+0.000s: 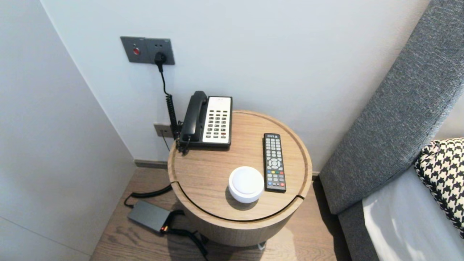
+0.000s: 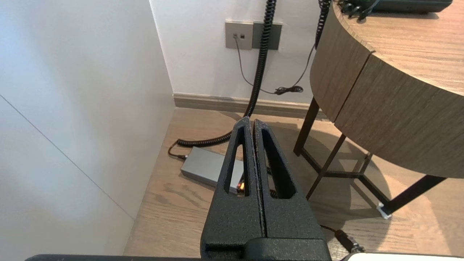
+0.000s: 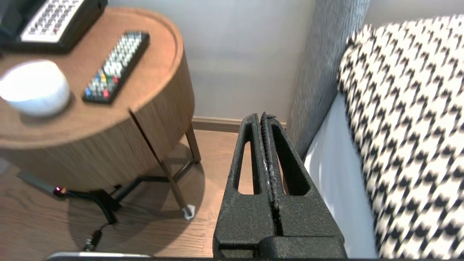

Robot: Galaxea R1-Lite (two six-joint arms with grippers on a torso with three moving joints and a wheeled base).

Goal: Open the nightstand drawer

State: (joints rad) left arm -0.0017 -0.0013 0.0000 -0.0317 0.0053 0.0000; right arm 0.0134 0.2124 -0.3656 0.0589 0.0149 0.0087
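Hanging low off the 4 o'clock side of the round table [image 1: 308, 159], between its wooden wall and the bed sheet [image 1: 398, 224], the right gripper [image 3: 266, 115] has its two black fingers pressed together with nothing between them. The left gripper [image 2: 251, 121] sits off the table's 8 o'clock side, low over the floor above a grey power adapter [image 2: 208, 166], closed and empty too.

Nearest the right gripper are the remote control [image 1: 274, 162], lying flat at 3 o'clock on the tabletop, and the white dome [image 1: 246, 183] at about 6 o'clock, just beside the remote's near end but apart from it. A telephone [image 1: 212, 121] rests at 11 o'clock, its handset in the cradle.

As I judge it, a clean approach from here would rise above the table's raised lip before crossing inward, and the fingers would have to part well before they reach anything. The remote is thin and flat, so it would be best gripped across its narrow width near the middle. The approach should come from the 3 o'clock rim side, so that the dome is not nudged.

No writing can be read: the remote's keys and small top mark, and the telephone's keypad and faceplate, are too small to make out. The wall plate [image 1: 147, 50] shows only a red button and a plug
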